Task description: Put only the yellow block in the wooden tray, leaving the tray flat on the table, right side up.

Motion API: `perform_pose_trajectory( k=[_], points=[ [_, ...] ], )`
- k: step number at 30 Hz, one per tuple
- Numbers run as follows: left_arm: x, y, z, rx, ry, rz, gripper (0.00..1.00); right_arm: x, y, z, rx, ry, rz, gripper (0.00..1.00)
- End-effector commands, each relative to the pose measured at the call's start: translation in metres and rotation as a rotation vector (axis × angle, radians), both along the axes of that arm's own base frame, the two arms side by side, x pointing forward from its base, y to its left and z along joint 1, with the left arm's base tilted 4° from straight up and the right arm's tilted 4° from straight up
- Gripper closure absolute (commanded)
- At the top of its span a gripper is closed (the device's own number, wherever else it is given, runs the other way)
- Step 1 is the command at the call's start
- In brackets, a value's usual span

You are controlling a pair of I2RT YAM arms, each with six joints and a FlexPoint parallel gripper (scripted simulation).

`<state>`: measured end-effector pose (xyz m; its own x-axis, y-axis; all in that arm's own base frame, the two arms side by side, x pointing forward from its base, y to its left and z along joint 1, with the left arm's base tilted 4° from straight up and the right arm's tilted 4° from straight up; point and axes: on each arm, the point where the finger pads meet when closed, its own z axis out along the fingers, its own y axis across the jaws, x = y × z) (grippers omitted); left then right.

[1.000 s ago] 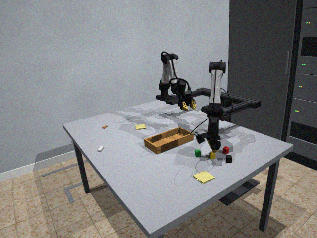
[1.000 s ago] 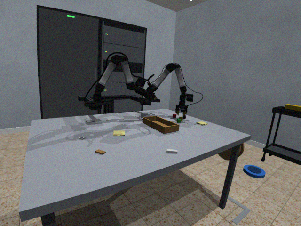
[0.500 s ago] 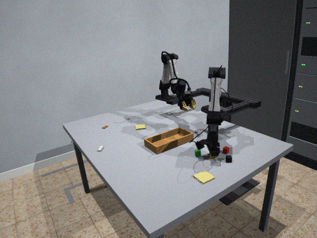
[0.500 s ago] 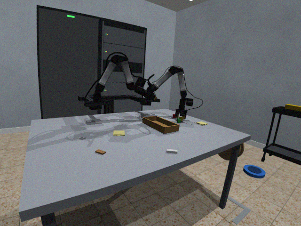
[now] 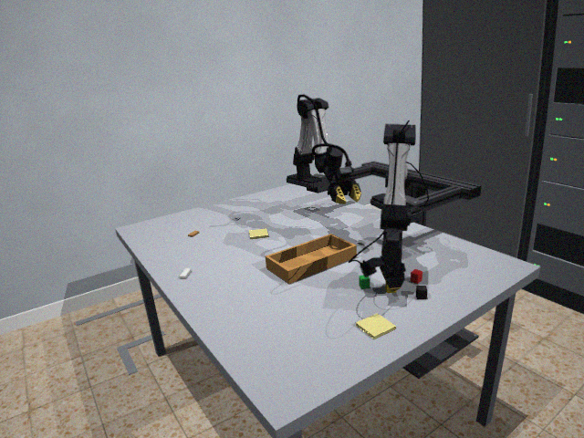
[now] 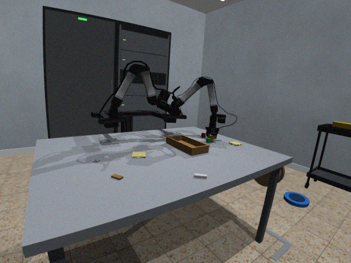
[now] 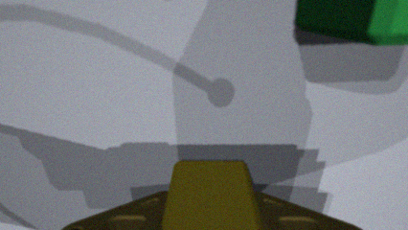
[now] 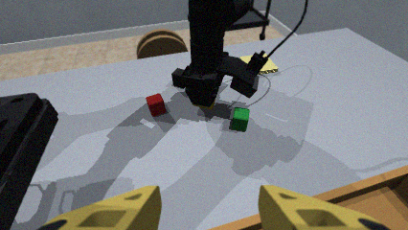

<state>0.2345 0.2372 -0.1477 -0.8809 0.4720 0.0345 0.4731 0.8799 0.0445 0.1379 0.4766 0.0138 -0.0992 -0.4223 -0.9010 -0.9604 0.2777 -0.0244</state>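
Pale walls (image 5: pixel 212 94) (image 6: pixel 272 70) were seen behind a dark cabinet (image 5: pixel 476 94) (image 6: pixel 79 70); the floor (image 5: pixel 61 377) (image 6: pixel 175 226) (image 8: pixel 86 55) was covered in speckled tiles, and a black cart (image 6: pixel 314 153) was partly shown.

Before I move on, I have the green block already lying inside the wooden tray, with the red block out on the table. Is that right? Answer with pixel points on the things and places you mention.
Not quite: the green block (image 5: pixel 364 282) (image 6: pixel 208 140) (image 8: pixel 239 120) is on the table outside the wooden tray (image 5: pixel 278 273) (image 6: pixel 192 151), as the top view shows. The red block (image 5: pixel 415 276) (image 6: pixel 203 135) (image 8: pixel 155 104) is out on the table, as you said.
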Motion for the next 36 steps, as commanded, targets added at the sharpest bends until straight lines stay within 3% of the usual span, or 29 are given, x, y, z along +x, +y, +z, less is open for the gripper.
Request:
perform_pose_trajectory(
  k=[1, 13, 20, 25, 36],
  points=[
    [0.009, 0.005, 0.013, 0.02, -0.04, -0.005, 0.82, 0.003, 0.01, 0.017, 0.053, -0.01, -0.001, 0.51],
    [0.008, -0.001, 0.066, 0.008, -0.028, -0.003, 0.82, 0.002, 0.012, 0.021, 0.067, -0.016, 0.014, 0.51],
    [0.012, -0.012, 0.093, 0.034, -0.039, 0.056, 0.82, 0.004, -0.017, 0.024, 0.041, -0.015, 0.091, 0.51],
    [0.02, -0.042, 0.092, 0.037, -0.044, 0.095, 0.82, 0.01, -0.046, 0.022, 0.008, -0.003, 0.147, 0.51],
    [0.056, -0.19, 0.08, 0.015, -0.011, 0.11, 0.82, 0.059, -0.174, 0.039, -0.053, 0.041, 0.274, 0.51]
  ],
)
